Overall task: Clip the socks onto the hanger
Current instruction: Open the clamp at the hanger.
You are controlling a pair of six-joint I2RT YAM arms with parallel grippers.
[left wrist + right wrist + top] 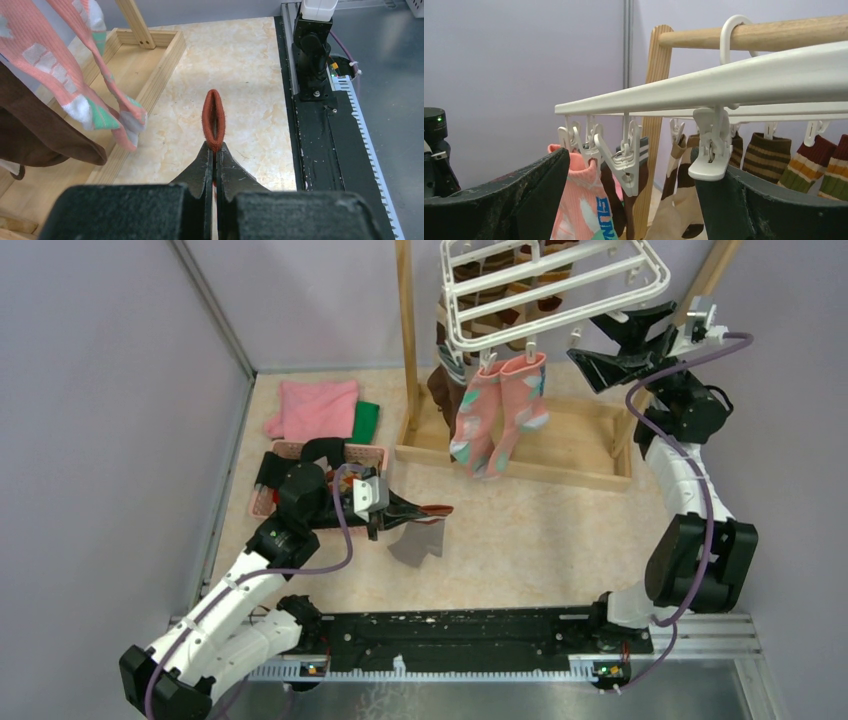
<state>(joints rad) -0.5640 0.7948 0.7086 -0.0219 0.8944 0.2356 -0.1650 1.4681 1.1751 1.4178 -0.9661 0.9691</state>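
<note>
Left gripper (215,150): I have it pinched shut on the red-brown cuff (213,117) of the grey sock (418,542), well above the table.
Right gripper (592,342): spread wide, empty, beside a hanger (556,285) clip (710,150).
Handling: light, limp; I judge the cuff grips best.

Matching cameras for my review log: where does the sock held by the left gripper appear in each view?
Top external: the grey sock hangs from the left gripper, left of centre.
Left wrist: its brown-red cuff stands at centre, pinched at the fingertips.
Right wrist: not in it.
Shared landmark: the pink socks clipped to the hanger, in all three views.
</note>
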